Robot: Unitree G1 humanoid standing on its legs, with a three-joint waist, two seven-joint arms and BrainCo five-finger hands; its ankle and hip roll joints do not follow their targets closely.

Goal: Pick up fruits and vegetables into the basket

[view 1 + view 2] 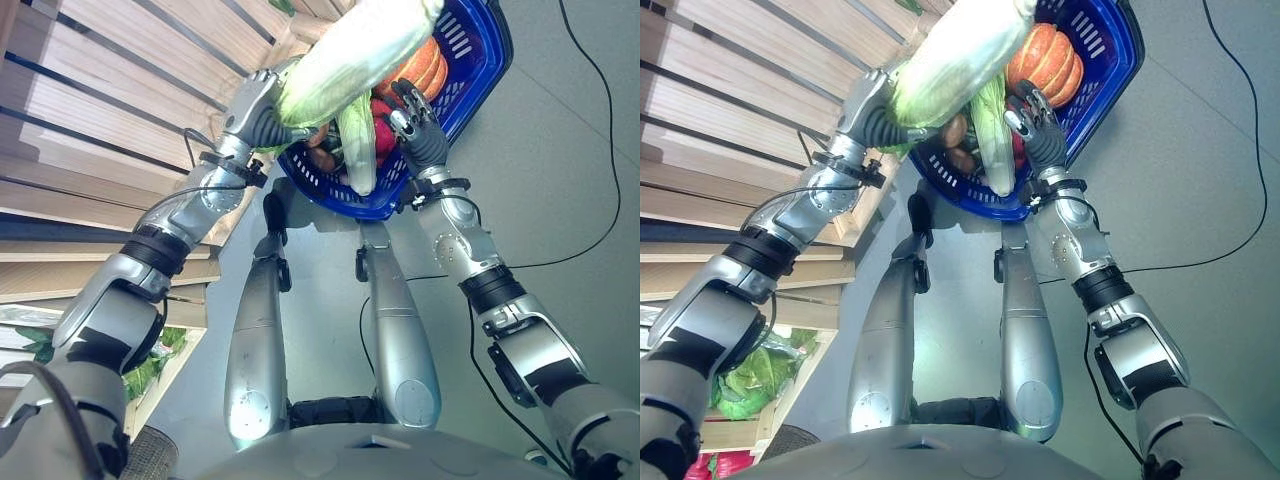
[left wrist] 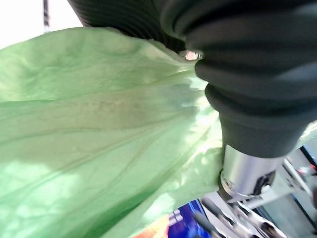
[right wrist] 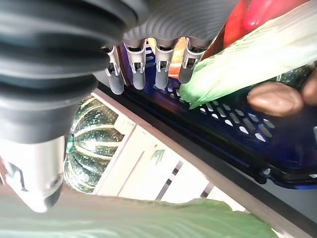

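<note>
Item: long pale-green leafy cabbage (image 1: 350, 55), a Chinese-cabbage type with a white ribbed base. Held at its lower end by the left hand (image 1: 262, 110), whose fingers were curled round the leafy end; in the left wrist view the leaf surface lay pressed against the dark ribbed cover. The cabbage's long axis ran slantwise, from the left hand up and across the blue perforated plastic basket (image 1: 478, 60), so most of its length hung over the basket's open top and not yet inside it.

Item: blue basket, as above. Contents seen: an orange ribbed pumpkin (image 1: 1045, 60), a second narrower pale-green leafy vegetable (image 1: 992, 135) lying lengthwise over the near rim, small brown rounded pieces (image 1: 956, 130), something red beneath.

Item: right hand (image 1: 1035, 125). It stood at the basket's near rim with fingers extended and only loosely bent, gripping nothing; the right wrist view showed its fingertips (image 3: 136, 74) against the basket's blue wall.

Item: slatted wooden crate shelving (image 1: 110, 110) to the robot's left, with a dark-green striped squash (image 3: 91, 144) in one crate.

Judgement: the left hand was the carrying hand; the basket lay directly beyond it along the cabbage's own axis, so lowering and letting go was likely all that remained.
</note>
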